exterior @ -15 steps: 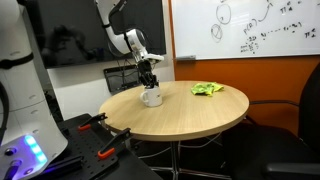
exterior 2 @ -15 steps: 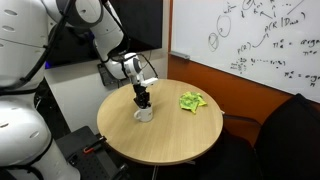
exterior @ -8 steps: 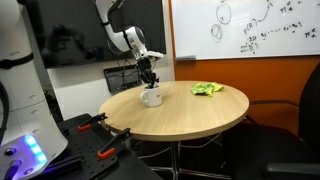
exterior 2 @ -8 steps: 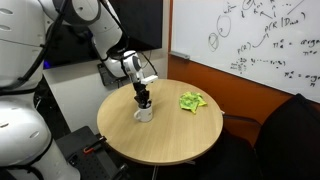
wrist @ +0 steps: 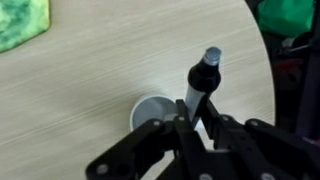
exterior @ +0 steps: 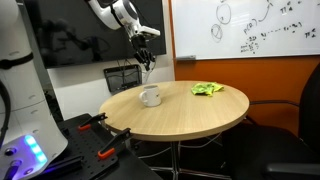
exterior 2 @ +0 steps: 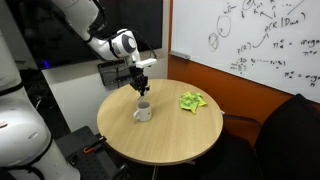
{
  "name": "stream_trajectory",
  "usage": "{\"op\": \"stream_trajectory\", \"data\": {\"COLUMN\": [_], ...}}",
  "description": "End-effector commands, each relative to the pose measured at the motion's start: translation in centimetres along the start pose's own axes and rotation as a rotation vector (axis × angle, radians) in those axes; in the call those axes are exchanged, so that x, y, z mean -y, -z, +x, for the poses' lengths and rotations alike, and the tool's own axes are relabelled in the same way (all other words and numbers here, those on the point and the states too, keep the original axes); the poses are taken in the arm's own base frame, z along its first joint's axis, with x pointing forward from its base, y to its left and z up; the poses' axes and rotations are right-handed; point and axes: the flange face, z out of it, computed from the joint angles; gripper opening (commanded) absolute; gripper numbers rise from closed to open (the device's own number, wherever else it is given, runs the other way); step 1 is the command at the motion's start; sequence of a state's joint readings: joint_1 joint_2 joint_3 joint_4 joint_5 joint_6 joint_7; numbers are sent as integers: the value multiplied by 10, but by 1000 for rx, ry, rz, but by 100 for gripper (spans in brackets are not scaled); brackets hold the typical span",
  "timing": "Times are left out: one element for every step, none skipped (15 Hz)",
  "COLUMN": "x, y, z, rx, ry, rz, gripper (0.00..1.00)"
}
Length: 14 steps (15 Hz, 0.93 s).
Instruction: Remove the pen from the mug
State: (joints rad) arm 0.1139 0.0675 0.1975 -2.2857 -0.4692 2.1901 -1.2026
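Note:
A white mug (exterior: pixel 150 97) stands on the round wooden table (exterior: pixel 200 115); it also shows in an exterior view (exterior 2: pixel 143 112) and from above in the wrist view (wrist: pixel 150 110). My gripper (exterior: pixel 147 50) is well above the mug, shut on a pen. It also shows in an exterior view (exterior 2: pixel 140 84). The pen (wrist: pixel 201 78) is black-capped with a pale barrel and hangs below the fingers (wrist: pixel 198 122), clear of the mug's rim. In the exterior views the pen (exterior: pixel 149 66) is a thin pale line under the fingers.
A crumpled green cloth (exterior: pixel 207 89) lies on the far side of the table, also in an exterior view (exterior 2: pixel 192 101) and the wrist view (wrist: pixel 22 22). A monitor (exterior: pixel 122 76) stands behind the table. Red-handled tools (exterior: pixel 100 123) lie on a black surface nearby.
My gripper has risen from the mug's mouth to well above it, carrying the pen out of the mug. The mug has stayed in place.

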Motion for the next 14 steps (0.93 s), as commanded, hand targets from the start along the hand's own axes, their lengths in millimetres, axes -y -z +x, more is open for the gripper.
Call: {"op": "stream_trajectory", "data": {"x": [29,31,36,38,39,40,37,33,27,24,22,21,20,20], "y": [9,-4,-14,-32,-50,-66,-85,-99,-114,-128,-142,-155,-168,-177], "z": [-39,-57,-70,-82,-94,-104,-109,-112,-110,-107,-101,-95,-88,-84], "rx": [-41,-70,-79,-79,-98,-112,-136,-146,-159,-173,-208,-235,-273,-298], "ry": [-60,-87,-82,-2,43,76,126,164,214,259,300,333,350,354], "rz": [28,41,48,51,60,66,56,51,49,42,29,24,24,26], "gripper": [5,5,5,5,5,5,5,5,5,5,5,5,5,5]}}
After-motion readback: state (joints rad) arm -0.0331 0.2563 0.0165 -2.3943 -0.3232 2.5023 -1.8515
